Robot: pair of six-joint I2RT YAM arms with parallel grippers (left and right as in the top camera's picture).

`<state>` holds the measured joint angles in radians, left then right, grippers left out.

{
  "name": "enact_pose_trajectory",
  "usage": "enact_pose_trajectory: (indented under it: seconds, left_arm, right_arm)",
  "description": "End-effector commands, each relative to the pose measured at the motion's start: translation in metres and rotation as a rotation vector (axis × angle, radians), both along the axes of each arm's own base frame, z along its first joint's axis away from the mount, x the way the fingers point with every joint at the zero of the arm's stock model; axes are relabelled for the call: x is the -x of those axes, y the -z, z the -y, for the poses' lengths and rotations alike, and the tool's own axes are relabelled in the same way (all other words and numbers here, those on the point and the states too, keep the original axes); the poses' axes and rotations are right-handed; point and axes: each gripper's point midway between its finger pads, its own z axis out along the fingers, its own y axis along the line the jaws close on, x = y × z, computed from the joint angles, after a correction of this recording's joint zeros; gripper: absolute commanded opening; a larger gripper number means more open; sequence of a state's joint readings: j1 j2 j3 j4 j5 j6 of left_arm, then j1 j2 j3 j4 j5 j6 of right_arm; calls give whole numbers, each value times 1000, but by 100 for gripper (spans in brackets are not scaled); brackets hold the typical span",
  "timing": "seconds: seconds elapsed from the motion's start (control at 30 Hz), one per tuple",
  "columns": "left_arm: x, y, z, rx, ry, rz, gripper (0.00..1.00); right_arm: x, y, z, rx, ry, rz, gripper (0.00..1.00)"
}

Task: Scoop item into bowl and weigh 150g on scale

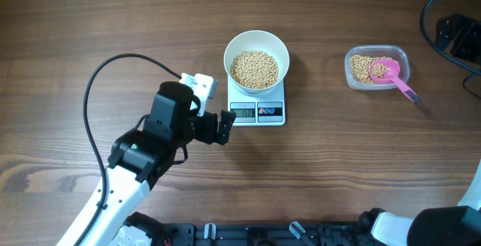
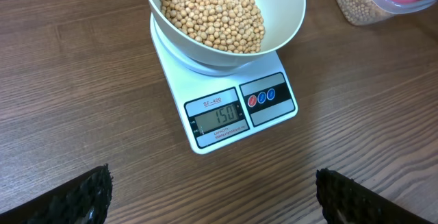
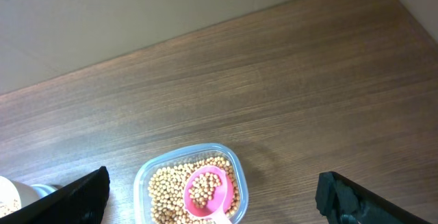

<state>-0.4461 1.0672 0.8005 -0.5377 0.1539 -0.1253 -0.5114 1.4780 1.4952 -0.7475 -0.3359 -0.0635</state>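
Observation:
The white bowl (image 1: 228,53) (image 2: 287,25) sits on the white scale (image 1: 258,113) (image 2: 176,73) at the table's middle, filled with tan beans (image 1: 254,69) (image 2: 212,11). The scale's display (image 2: 217,118) reads 150. My left gripper (image 1: 222,126) (image 2: 213,183) hovers just in front and to the left of the scale, open with bare table between its fingers. At the right, a clear tub (image 1: 355,56) (image 3: 147,176) holds more beans and a pink scoop (image 1: 387,71) (image 3: 205,193). My right gripper (image 3: 212,186) is open high above the tub, holding nothing.
The right arm's black cable loops in the air at the far right. The left arm's cable (image 1: 90,95) loops over the left side. A pale wall (image 3: 137,18) rises beyond the table's far edge. The right arm's base (image 1: 428,227) shows at the bottom right.

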Motion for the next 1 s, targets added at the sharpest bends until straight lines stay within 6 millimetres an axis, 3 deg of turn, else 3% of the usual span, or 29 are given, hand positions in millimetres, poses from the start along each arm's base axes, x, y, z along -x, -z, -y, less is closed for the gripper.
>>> enact_pose_trajectory:
  seconds: [0.0, 0.97]
  left_arm:
    - [1, -3, 0, 1, 12, 14, 100]
    - [1, -3, 1, 1, 13, 15, 100]
  right_arm:
    - [-1, -4, 0, -7, 7, 9, 100]
    - [3, 0, -2, -15, 6, -12, 100]
